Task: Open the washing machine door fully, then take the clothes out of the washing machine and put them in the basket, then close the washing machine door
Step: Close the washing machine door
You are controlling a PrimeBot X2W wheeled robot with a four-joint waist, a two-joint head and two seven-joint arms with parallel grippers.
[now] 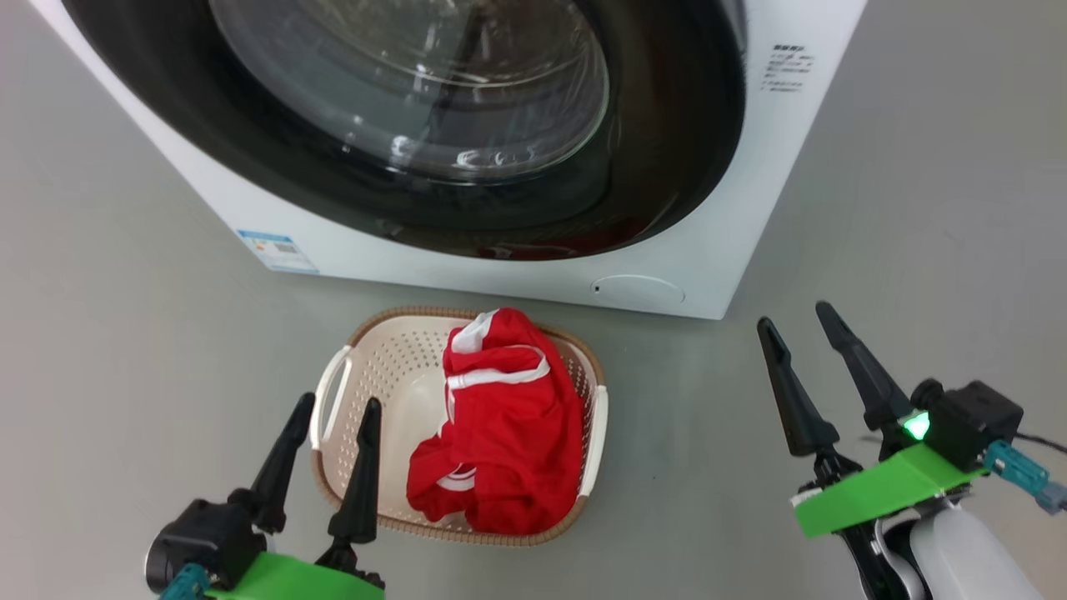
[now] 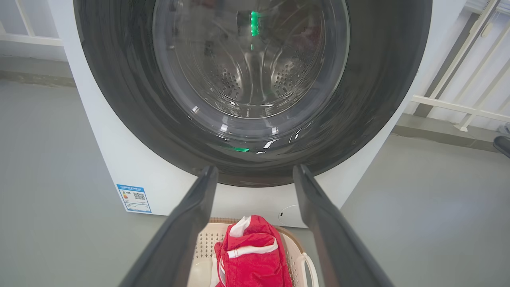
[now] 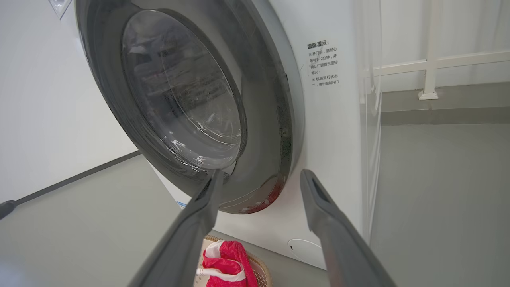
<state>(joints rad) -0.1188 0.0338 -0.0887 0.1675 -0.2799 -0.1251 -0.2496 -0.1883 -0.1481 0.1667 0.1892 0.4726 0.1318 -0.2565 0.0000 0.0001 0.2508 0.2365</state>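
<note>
Washing machine door (image 1: 408, 92) looks shut. Red clothes (image 1: 500, 425) lie in the basket (image 1: 379, 367) just in front of the washing machine (image 1: 775, 192). Left gripper (image 1: 339, 402) and right gripper (image 1: 793, 315) are both spread and empty. Last step looks done; next, perhaps a latch check.

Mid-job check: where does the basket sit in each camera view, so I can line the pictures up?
Head view: basket lower centre, below the washing machine.
Left wrist view: basket at bottom centre.
Right wrist view: basket at bottom edge, near centre.
Shared landmark: the round flap low on the machine's front.
</note>
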